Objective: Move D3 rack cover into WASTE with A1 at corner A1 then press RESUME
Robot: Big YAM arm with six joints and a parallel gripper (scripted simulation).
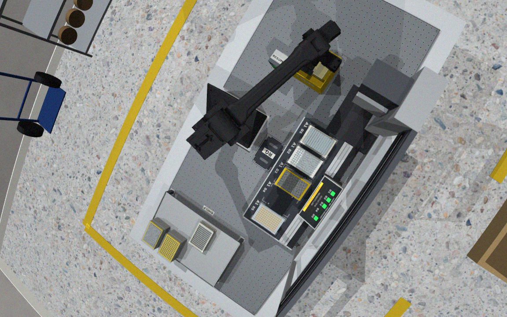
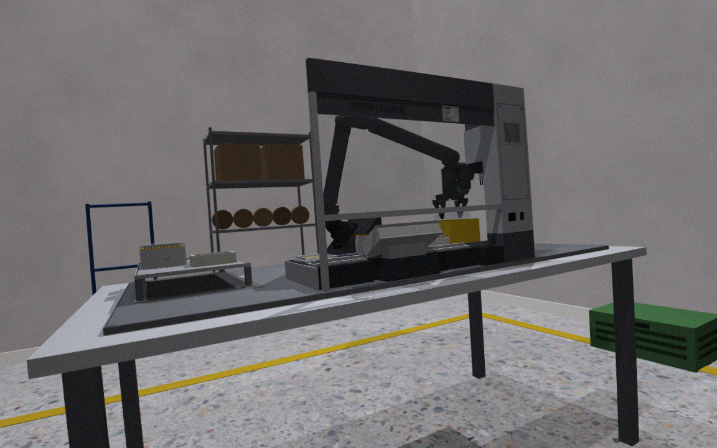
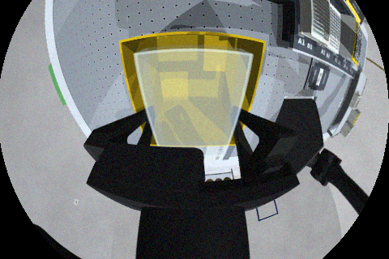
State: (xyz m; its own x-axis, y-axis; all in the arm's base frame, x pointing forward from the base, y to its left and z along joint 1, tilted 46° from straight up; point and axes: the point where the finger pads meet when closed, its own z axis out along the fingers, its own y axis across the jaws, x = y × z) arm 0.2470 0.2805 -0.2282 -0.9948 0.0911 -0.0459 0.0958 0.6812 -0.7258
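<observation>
My gripper (image 3: 193,110) is shut on the clear translucent cover (image 3: 194,97), gripping it across its width. I hold it level above the yellow waste bin (image 3: 191,44), whose rim shows around and through the cover. In the overhead view the cover (image 1: 321,70) sits over the bin (image 1: 317,78) under the wrist. In the side view the gripper (image 2: 450,207) hangs a little above the bin (image 2: 459,229). The tip rack at D3 (image 1: 292,183), with a yellow rim, stands uncovered in its deck position.
The reservoir at D1 (image 1: 317,140), the plate at D2 (image 1: 305,161) and the plate at D5 (image 1: 268,218) are open. The nest RG (image 1: 270,150) is empty. The RESUME box (image 1: 277,57) stands beside the bin. The shelf (image 1: 196,236) holds three items.
</observation>
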